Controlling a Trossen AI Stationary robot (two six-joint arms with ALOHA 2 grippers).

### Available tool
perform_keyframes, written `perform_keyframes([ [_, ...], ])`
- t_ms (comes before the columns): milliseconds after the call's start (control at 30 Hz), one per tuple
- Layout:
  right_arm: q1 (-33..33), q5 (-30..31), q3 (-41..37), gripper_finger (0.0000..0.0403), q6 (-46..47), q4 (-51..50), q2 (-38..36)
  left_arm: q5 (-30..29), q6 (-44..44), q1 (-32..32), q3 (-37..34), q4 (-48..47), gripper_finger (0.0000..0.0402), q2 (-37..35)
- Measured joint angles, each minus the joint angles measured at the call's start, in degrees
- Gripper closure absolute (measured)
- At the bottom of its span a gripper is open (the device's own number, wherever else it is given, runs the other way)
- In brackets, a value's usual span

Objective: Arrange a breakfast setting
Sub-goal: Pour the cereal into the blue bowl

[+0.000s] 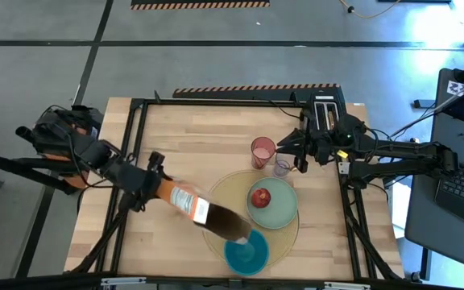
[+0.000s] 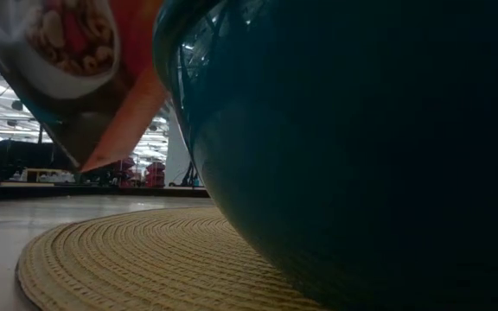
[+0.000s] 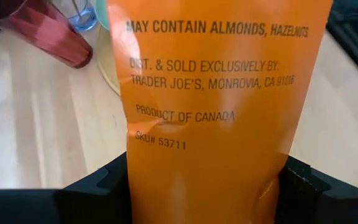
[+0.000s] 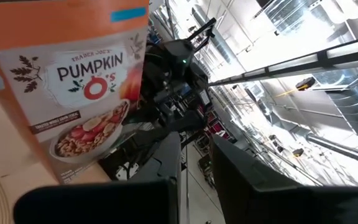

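One cereal bag (image 1: 204, 211), left gripper (image 1: 153, 187) clamped, overhangs blue bowl (image 1: 246, 254).

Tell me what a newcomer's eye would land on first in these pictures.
First, the orange cereal bag, clamped in the left gripper and tipped with its far end over the blue bowl at the near edge of the round yellow placemat. Next, the red apple sitting on the pale green plate, with the pink cup just beyond the mat. The right gripper waits just right of the table's middle.
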Motion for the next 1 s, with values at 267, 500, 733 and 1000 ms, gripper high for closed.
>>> perform_keyframes([
  [267,0.0,1.42,0.0,0.0346,-0.2,-0.47,0.0,-6.32,-1.83,-4.34,3.85,-2.68,0.0153,8.32],
  [500,0.0,1.45,0.0,0.0346,-0.2,-0.47,0.0,-8.22,-4.73,-7.18,13.32,-13.64,0.0153,17.97],
  [733,0.0,1.45,0.0,0.0346,-0.2,-0.45,0.0,-9.5,-6.29,-7.78,23.52,-21.76,0.0153,24.57],
  [1000,0.0,1.44,0.0,0.0346,-0.2,-0.78,0.0,-11.17,-3.74,-7.75,30.52,-29.2,0.0153,27.48],
])
